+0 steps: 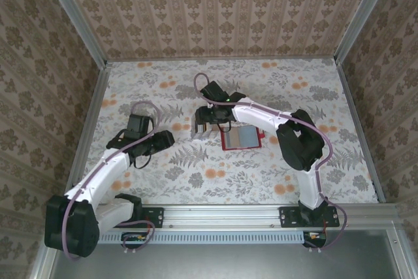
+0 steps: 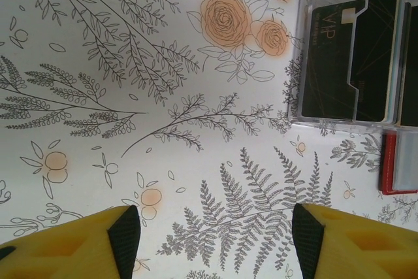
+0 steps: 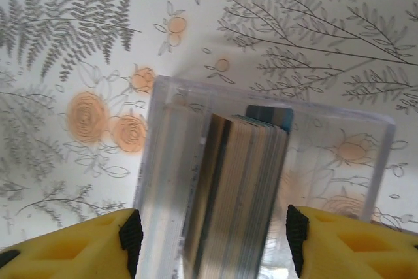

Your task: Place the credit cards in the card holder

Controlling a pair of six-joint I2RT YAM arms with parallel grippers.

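- right end effector [image 3: 212, 236] sitting wide, jaws flanking clear box [image 3: 160, 155]; contact unclear.
- I'm aiming to pinch one of the credit cards [image 3: 243, 181], not the stack.
- card holder [image 1: 240, 138] lying open beside box on bench [image 1: 294, 181].
- left end effector [image 2: 215, 243] hanging wide, empty.

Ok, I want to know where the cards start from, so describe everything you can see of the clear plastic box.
The clear plastic box is a rigid-looking, see-through, open-topped tray with a notch in one wall. It rests on the floral table, close beside the red card holder. Inside stands a stack of cards, the outermost black, marked VIP. The right end effector hangs open over it, fingers either side of the stack; contact cannot be told.
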